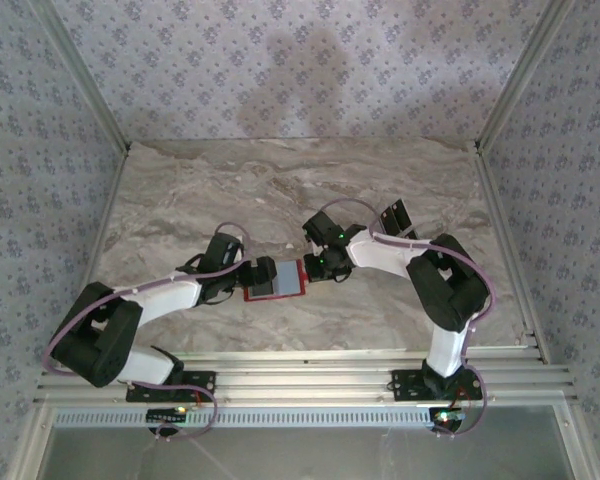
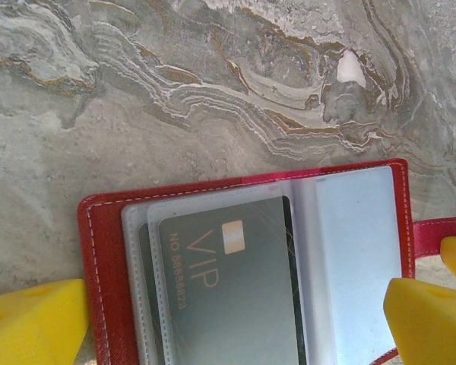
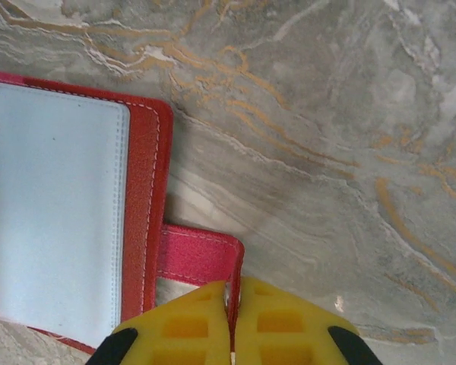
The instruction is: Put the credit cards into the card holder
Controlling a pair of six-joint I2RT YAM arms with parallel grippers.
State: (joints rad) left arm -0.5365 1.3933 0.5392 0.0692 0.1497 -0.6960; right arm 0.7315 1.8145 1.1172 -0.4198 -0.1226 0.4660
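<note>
The red card holder [image 1: 275,280] lies open on the marble table between my two grippers. In the left wrist view a grey credit card [image 2: 235,289] marked VIP sits in one of its clear sleeves, with the dark edge of another card [image 2: 144,251] behind it. My left gripper [image 2: 232,327] is open wide, with one yellow finger on each side of the card holder [image 2: 99,251]. My right gripper [image 3: 233,293] is shut on the holder's red tab [image 3: 201,255], which folds up between its pads. The holder's right half [image 3: 53,205] is an empty clear sleeve.
Bare marble tabletop [image 1: 280,190] stretches behind the holder. Patterned walls with metal frame posts enclose the table on three sides. A small dark object [image 1: 395,218] lies at the right, behind the right arm.
</note>
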